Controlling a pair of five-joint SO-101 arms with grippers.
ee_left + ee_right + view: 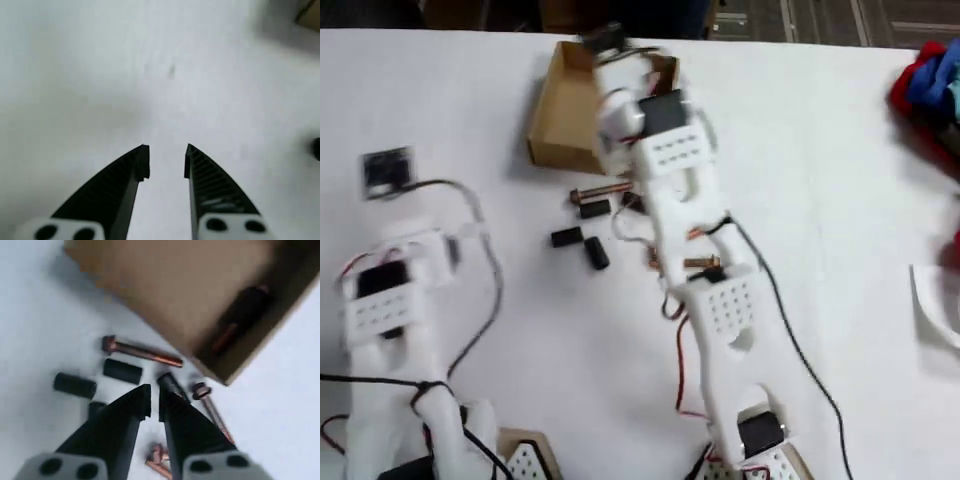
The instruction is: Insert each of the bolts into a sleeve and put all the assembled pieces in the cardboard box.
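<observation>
An arm hides part of the cardboard box [558, 150]. Inside it lies a blurred assembled piece [240, 315], dark sleeve on copper bolt. Loose bolts [142, 352] and black sleeves [122, 371] lie on the worktop [820, 150] beside the box. The right end effector [155, 401] hangs over them, narrow and empty. The left end effector [166, 160] is narrowly parted.

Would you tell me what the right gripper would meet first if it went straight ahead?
Probably the short black cylindrical sleeve just beyond the tips of the right gripper, then the long copper-coloured bolt and the brown cardboard box; depth is unclear.
</observation>
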